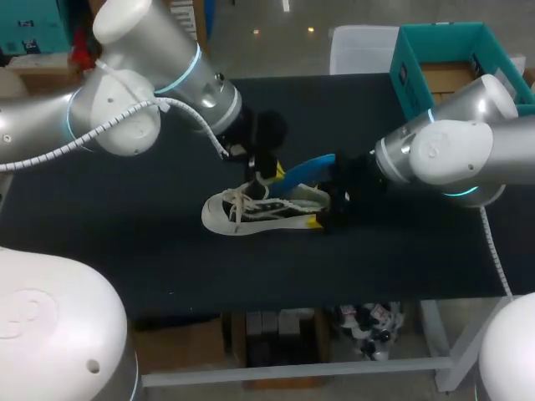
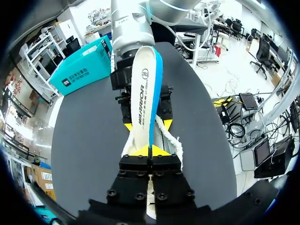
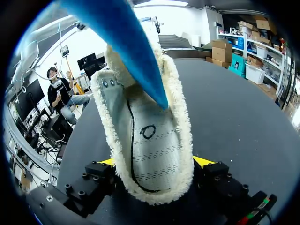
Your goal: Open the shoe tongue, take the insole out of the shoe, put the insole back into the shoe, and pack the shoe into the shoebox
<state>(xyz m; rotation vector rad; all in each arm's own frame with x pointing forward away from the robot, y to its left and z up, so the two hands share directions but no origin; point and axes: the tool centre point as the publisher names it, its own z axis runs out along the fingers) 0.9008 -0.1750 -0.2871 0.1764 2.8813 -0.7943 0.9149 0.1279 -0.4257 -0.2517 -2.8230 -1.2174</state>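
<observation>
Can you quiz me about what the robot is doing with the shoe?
1. True or false: the left hand is shut on the insole.
2. What is the right hand gripping? A a sock; B the heel of the shoe; C nothing.
3. Where is the shoe: on the table or in the teal shoebox?
Key: 1 true; 2 B; 3 on the table.
</observation>
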